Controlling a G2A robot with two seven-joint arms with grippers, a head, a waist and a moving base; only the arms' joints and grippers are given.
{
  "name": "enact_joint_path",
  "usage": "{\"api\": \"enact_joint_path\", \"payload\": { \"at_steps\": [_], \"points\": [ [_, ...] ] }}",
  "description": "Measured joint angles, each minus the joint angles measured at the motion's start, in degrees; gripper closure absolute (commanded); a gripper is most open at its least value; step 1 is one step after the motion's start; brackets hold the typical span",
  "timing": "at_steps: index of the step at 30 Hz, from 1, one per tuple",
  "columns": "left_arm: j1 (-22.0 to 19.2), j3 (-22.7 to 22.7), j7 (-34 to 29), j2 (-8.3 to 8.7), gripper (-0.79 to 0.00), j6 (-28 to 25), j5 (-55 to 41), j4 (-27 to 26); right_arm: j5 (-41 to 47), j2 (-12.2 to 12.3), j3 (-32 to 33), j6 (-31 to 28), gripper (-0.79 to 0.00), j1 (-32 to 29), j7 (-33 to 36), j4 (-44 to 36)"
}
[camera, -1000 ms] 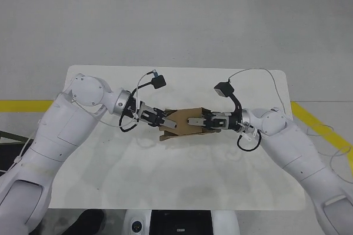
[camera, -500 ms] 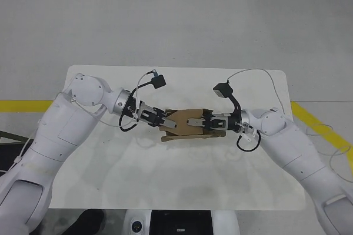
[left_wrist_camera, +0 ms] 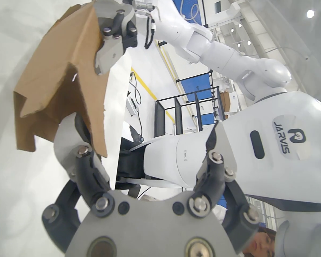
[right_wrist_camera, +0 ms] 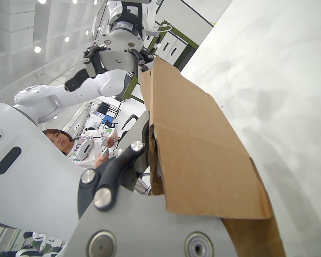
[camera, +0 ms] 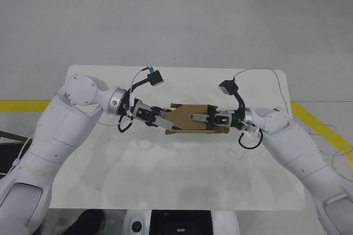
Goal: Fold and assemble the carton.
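Carton (camera: pixel 182 111) of brown cardboard, partly folded, held between the two arms over the middle of the white bench (camera: pixel 165 170). In the top view I see it lying lengthwise from one arm to the other, and I judge it to be raised off the bench surface.

Right gripper (camera: pixel 199 118): jaws closed on one wall of the carton. In the left wrist view I see one finger (left_wrist_camera: pixel 108 54) pressed flat on the outer face of that wall, with the opposite finger hidden behind the cardboard.

Left gripper (left_wrist_camera: pixel 141 135): jaws spread wide, gripping nothing. One finger (left_wrist_camera: pixel 65 132) sits behind a loose end flap of the carton, touching it or just beside it; I cannot tell which. The other finger (left_wrist_camera: pixel 223 148) stands free in the air, well apart from the cardboard.

In the right wrist view I see a creased panel of the carton running from the right gripper toward the left gripper. Flaps stick out loose at the left arm's end.
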Motion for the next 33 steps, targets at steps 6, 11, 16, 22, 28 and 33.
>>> {"api": "enact_joint_path", "payload": {
  "at_steps": [6, 11, 16, 22, 28, 33],
  "points": [
    [0.5, -0.4, -1.2, -0.28, -0.785, 1.2, -5.0, -0.7, -0.6, -0.4, 0.0, -0.4, 0.0, -0.2, -0.4, 0.3],
    [0.0, 0.4, -1.0, -0.87, -0.785, 1.0, -5.8, 0.1, -1.2, -0.9, 0.0, -0.6, 0.0, -0.2, -0.6, 0.2],
    [-1.0, 1.6, -0.5, -1.6, -0.785, 1.3, -5.7, 0.8, -2.1, -1.2, 0.0, -0.6, 0.0, -0.4, -0.6, 0.1],
    [-2.4, 3.2, 0.0, -2.37, -0.785, 2.6, -3.3, 0.8, -3.6, -1.5, 0.3, -0.5, 0.0, -0.4, -0.5, -0.1],
    [-3.4, 4.0, 0.5, -2.74, -0.785, 4.1, 0.1, 0.5, -5.5, -1.7, 0.8, -0.7, 0.0, -0.4, -0.7, 0.0],
    [-3.9, 4.3, 1.1, -2.84, -0.785, 5.0, 3.7, -0.3, -7.4, -1.9, 1.2, -0.8, 0.0, -0.5, -0.8, -0.4]
  ]
}}
